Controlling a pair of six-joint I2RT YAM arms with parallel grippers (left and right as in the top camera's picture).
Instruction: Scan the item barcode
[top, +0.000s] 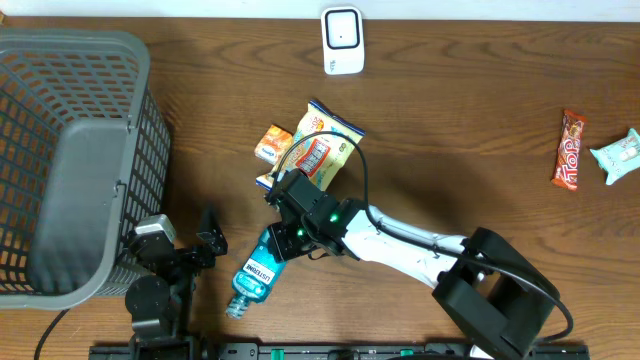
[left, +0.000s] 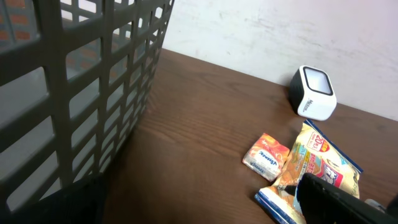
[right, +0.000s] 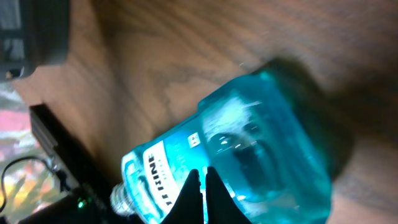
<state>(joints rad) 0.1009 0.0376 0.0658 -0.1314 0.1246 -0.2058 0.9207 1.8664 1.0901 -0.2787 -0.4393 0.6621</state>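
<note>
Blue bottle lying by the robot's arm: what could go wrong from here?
The right gripper is shut over the bottle, not around it, so it may only nudge it. Lying on its side, the bottle could roll. The scanner sits beyond the snack bags, which a carried bottle might knock.

Bottle (top: 255, 278) noted as translucent teal with white label; basket (top: 150, 150) recorded grey, grid-patterned; counter (top: 460, 110) dark brown, wood-grained; scanner (top: 342, 40) white; candy bar (top: 570, 150) red-orange
</note>
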